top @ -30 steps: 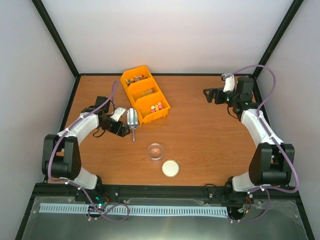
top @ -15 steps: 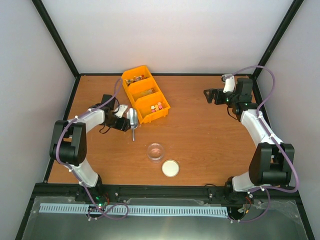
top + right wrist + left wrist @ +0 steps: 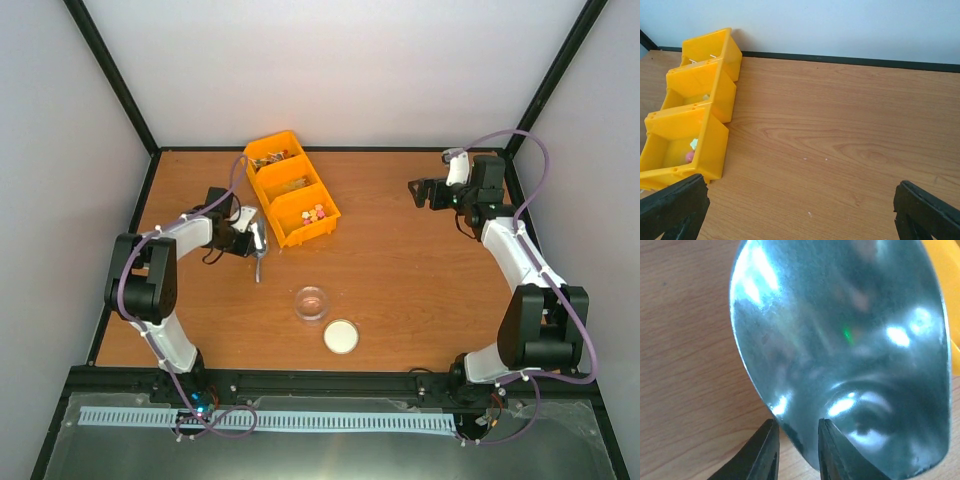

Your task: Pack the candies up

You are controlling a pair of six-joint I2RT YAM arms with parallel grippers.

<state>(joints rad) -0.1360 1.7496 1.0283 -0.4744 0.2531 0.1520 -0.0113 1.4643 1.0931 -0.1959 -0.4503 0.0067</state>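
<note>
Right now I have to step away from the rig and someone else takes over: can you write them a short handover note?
Left gripper: jaws narrow, astride the rim of the metal scoop beside the yellow bin; firm grip not confirmed.
Right gripper: open, holding nothing, at the far right.
Candies: in the bin's compartments.
Clear cup: no candies visible inside; white lid beside it.
Done: nothing packed.
Left: scoop candies, fill the cup, probably lid it.

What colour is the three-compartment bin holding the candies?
Orange-yellow. The bin with the candies shows best in the top external view.
</note>
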